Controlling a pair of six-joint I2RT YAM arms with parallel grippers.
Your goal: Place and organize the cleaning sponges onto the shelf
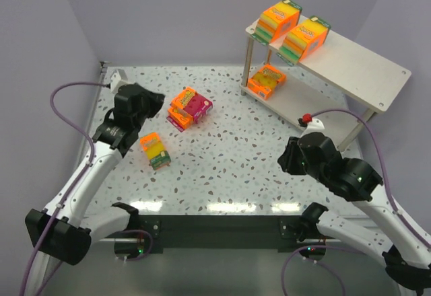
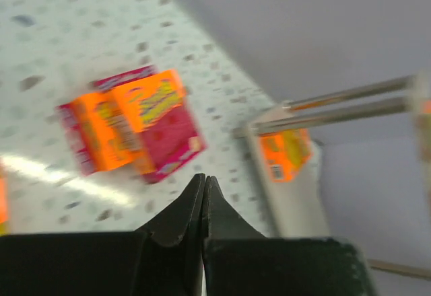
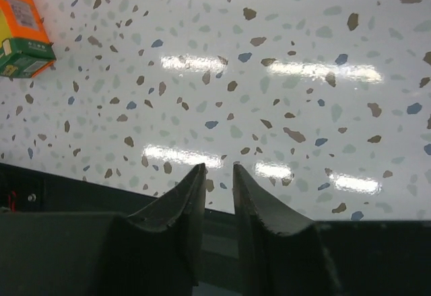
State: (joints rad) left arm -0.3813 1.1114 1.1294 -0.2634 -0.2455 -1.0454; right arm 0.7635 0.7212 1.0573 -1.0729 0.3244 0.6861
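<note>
- Two thick sponge packs (image 1: 279,19) sit on the top board of the shelf (image 1: 363,67), upper right of the overhead view. A flat pack (image 1: 267,81) lies on its lower board.
- On the desk (image 1: 236,161), a pile of flat orange-and-magenta packs (image 1: 190,107) sits near centre, with one thick pack (image 1: 155,150) to its lower left.
- The left fingers (image 2: 192,205) are pressed together with nothing between them, pointed toward the pile.
- The right fingers (image 3: 192,195) show a narrow gap and hold nothing, over bare desk.
- The packs look light and squashy, with wrapping that may be slick. I'd open wide and pinch gently across the short sides.
</note>
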